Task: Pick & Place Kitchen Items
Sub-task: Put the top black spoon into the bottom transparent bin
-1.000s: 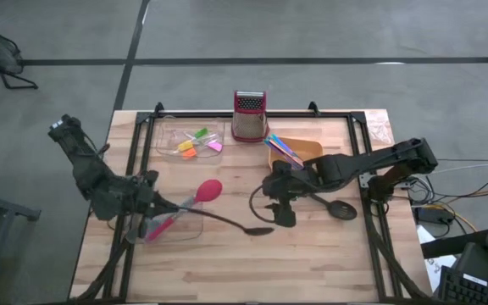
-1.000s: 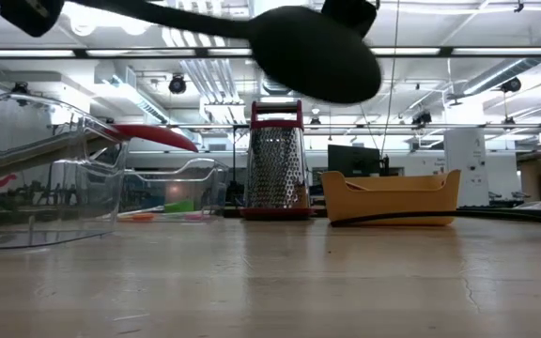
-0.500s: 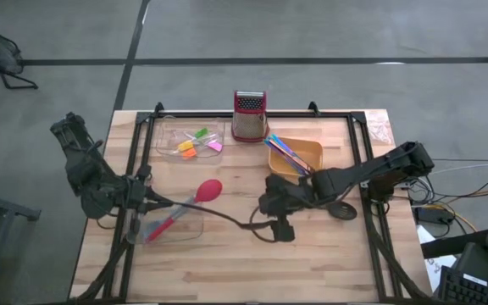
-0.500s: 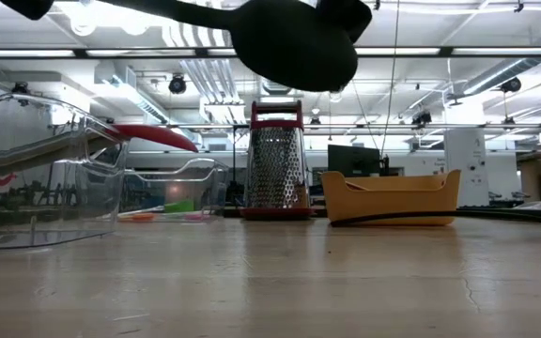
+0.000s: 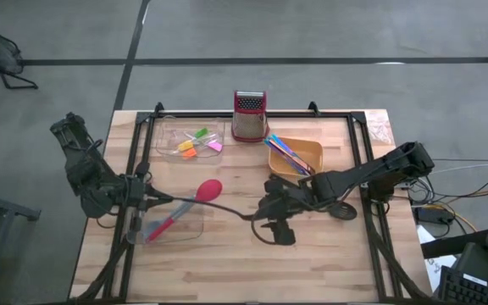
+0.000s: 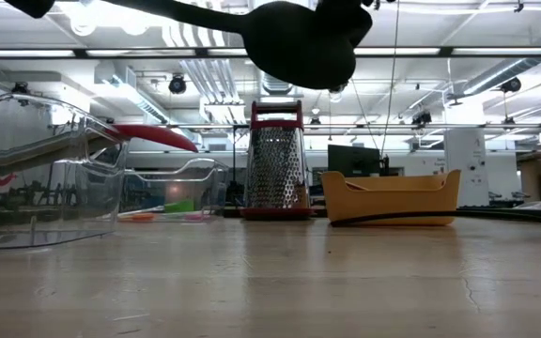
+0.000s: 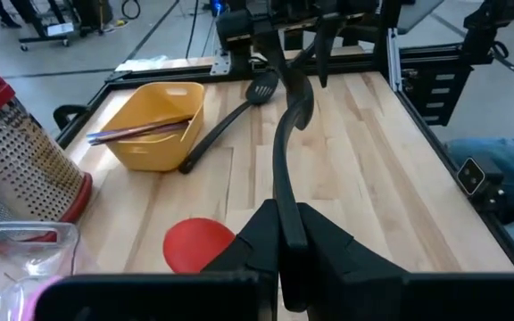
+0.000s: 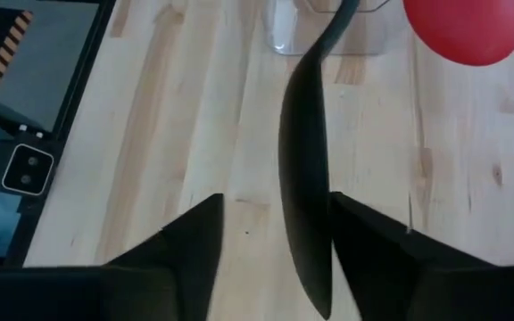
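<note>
My left gripper (image 5: 146, 201) at the table's left is shut on a long black solid spoon (image 5: 219, 212). The spoon reaches toward the right, and its head (image 6: 299, 42) hangs in the air. My right gripper (image 5: 271, 222) is open, and its fingers (image 8: 186, 250) stand on either side of that head (image 8: 306, 196), seen edge-on. A red-headed spoon (image 5: 208, 191) lies with its handle in a clear tray (image 5: 185, 229) and its head over the rim. A black slotted spoon (image 5: 341, 208) lies flat on the table under my right arm. My left gripper pinches the black spoon's handle near its free end (image 7: 281, 192) between its two fingers. The fingers come from the table's left, slanting a little down, and lie along the handle. The spoon is lifted clear of the table. My right gripper: one finger (image 8: 373, 254) stands close against the head; whether it touches, I cannot tell.
An orange bowl (image 5: 307, 151) with thin coloured sticks (image 5: 285, 151) stands at the far right. The red-topped grater (image 5: 248, 116) is at the far middle. A second clear tray (image 5: 169, 135) with small coloured blocks (image 5: 195, 144) is beside it. Bare wood lies along the near edge.
My right gripper has gone down and toward the near edge, and now has the black spoon's head between its fingers. My left gripper has risen a little and drawn toward the left edge with the spoon, whose head has shifted left and slightly up.
</note>
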You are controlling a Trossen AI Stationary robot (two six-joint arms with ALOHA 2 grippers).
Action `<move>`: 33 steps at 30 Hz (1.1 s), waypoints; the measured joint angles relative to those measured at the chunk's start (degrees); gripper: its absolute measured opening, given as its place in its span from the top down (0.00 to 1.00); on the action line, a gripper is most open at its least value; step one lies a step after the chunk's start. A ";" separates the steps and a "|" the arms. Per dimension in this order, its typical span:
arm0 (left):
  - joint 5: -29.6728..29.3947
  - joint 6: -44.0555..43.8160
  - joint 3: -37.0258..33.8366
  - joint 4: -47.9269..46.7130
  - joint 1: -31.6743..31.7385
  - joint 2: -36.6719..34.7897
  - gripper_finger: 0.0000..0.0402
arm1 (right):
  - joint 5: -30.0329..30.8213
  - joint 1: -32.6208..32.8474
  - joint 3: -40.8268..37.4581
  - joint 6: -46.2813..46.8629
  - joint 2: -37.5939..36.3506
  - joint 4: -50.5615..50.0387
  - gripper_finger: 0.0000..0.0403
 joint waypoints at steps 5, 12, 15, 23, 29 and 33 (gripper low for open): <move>-0.18 0.26 0.00 0.04 0.00 -0.02 0.94 | 0.13 -0.02 -0.51 -0.21 0.00 -0.18 0.74; -0.42 0.34 -0.12 0.03 0.04 0.02 0.94 | -0.11 0.00 -0.66 -2.62 0.01 -0.13 0.96; 1.02 -0.09 -0.20 0.09 0.07 0.14 0.93 | 0.03 -0.02 -0.40 -2.16 0.00 -2.00 0.97; 2.00 -2.10 -0.31 0.33 -0.04 0.13 0.76 | 0.38 -0.09 0.08 2.14 0.09 -10.56 0.97; -0.15 -1.77 -0.33 0.12 -0.02 0.15 0.61 | -1.47 -0.22 0.48 2.05 -0.09 -12.64 0.97; -2.99 -0.41 -0.35 0.31 0.04 0.15 0.56 | -5.83 -1.01 1.92 1.92 -0.09 -12.11 0.98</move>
